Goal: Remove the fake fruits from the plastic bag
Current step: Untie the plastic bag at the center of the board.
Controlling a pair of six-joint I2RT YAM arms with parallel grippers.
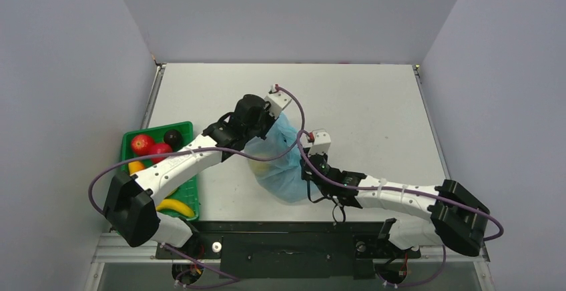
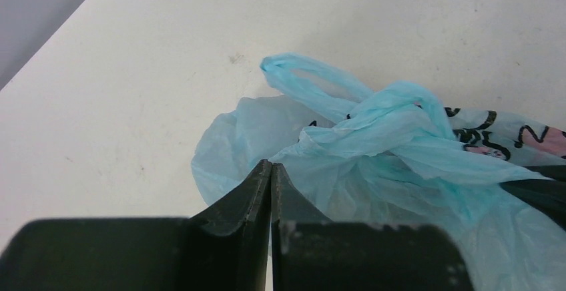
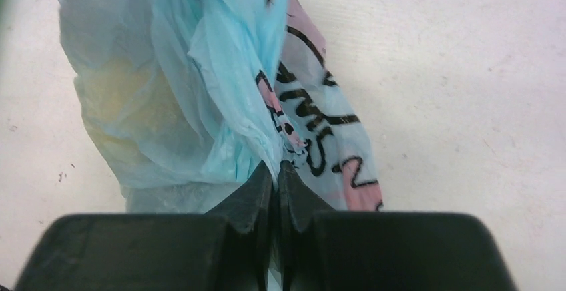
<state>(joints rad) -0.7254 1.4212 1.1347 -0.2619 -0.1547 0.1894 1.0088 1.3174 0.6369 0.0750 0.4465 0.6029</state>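
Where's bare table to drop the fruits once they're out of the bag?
Free: the far strip of table beyond the plastic bag, and the right side between bag and table edge. Crowded: centre, where left claw is empty and right claw pinches the bag; green tray fills the left edge.

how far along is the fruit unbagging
Early stage. Done: nothing clearly. In hand: only the right gripper is shut on the plastic bag. A yellow fruit shows through the film, still inside. Left: opening the bag and lifting the fruits out.
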